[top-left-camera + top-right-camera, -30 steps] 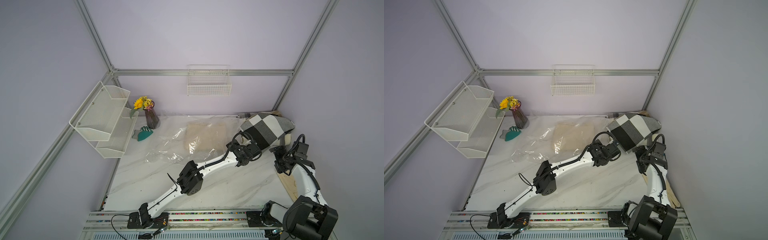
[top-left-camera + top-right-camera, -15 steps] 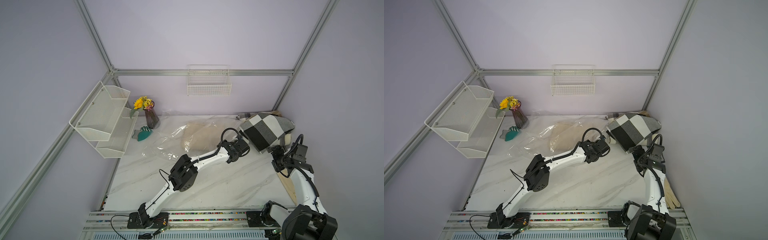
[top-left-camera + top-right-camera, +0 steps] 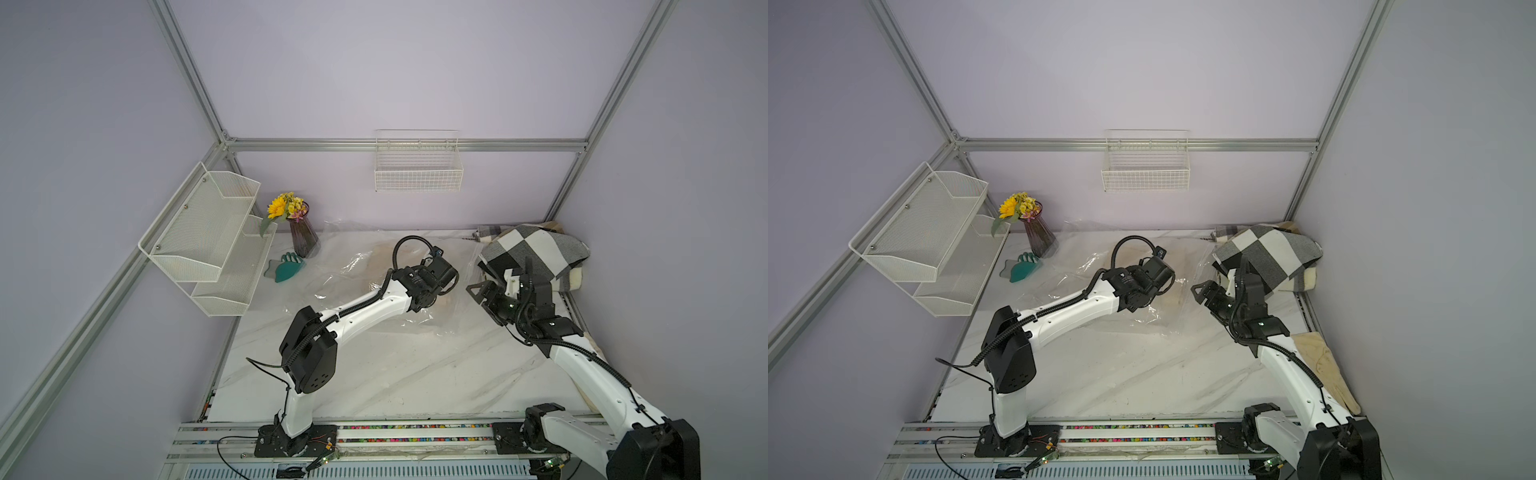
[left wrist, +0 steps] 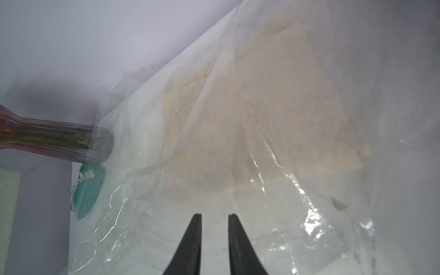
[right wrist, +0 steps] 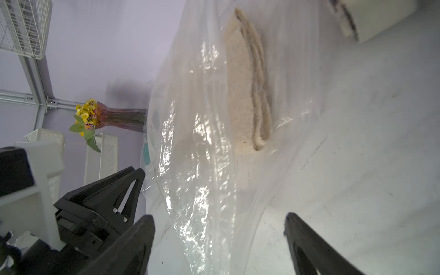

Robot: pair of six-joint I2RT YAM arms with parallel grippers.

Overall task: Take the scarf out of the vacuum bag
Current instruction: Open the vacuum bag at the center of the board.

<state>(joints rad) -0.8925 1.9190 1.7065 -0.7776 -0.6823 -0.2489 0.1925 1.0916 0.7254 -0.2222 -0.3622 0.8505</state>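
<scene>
Right now the cream, fleecy folded scarf [image 5: 242, 83] is lying inside the large, crinkly transparent plastic vacuum bag [image 3: 345, 270]. The bag is sprawling over the white marble tabletop [image 3: 395, 374] toward 12 o'clock, between a ribbed purple glass vase of yellow flowers [image 3: 303, 237] at 10 o'clock and a folded black-and-white checked blanket [image 3: 536, 253] at 2 o'clock.

The left tool [image 4: 215, 215] is sitting with its jaws nearly together and is holding nothing above the film near the scarf. The right tool [image 5: 217, 217] is standing with jaws wide apart at the bag's 3 o'clock end, where the mouth seems to be; loose film is hanging between them and they are gripping nothing.

The step in hand is probably reaching the scarf through that end. To do it well, the left tool should be pinching and lifting the upper film so the layers are parting. The right tool should be sliding under the upper layer to the scarf's folded edge and closing on cloth, not on film alone. Otherwise the whole bag is going to drag along.
</scene>
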